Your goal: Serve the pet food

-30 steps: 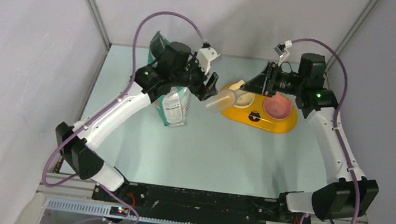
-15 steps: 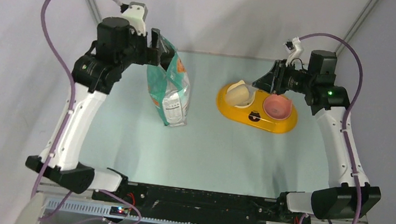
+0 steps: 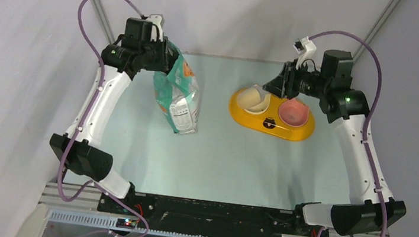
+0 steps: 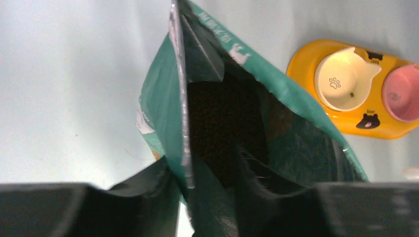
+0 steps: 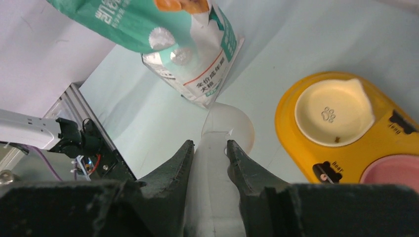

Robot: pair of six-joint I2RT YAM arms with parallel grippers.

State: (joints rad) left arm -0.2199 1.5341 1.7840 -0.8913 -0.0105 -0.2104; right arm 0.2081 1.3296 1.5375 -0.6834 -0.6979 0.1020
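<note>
Pet food (image 4: 222, 123) sits inside the open bag (image 3: 181, 97), a dark brown grainy mass down in the mouth, seen only in the left wrist view.

Left gripper (image 4: 202, 165) is at the bag top. One finger is outside the wall and the other is inside the mouth, with the silver-edged lip between them. Jaws stand partly apart. The lip lies close to the outer finger and there is a gap toward the inner one, so cannot tell if it is actually pinched.

Bag is teal and white and stands on its base on the table (image 3: 221, 155). In the top view its mouth is at the 11 o'clock end and its white label panel at the 5 o'clock end. The left arm comes in from 9 o'clock.

Right gripper (image 5: 209, 145) is clamped on the flat handle of a clear plastic scoop (image 5: 228, 126), both fingers pressed on the handle sides. The table shows through the scoop cup. In the top view this gripper hangs at the 12 o'clock rim of the yellow feeder (image 3: 306, 129), just beside the cream bowl (image 5: 309, 116). The scoop itself is hard to make out there.

Feeder lies flat on the table at 3 o'clock of the bag, apart from it. The cream bowl takes its 9 o'clock half and the pink bowl (image 3: 293, 111) its 3 o'clock half. The cream bowl has a paw print and one tiny dark speck near its rim, too small to identify.
</note>
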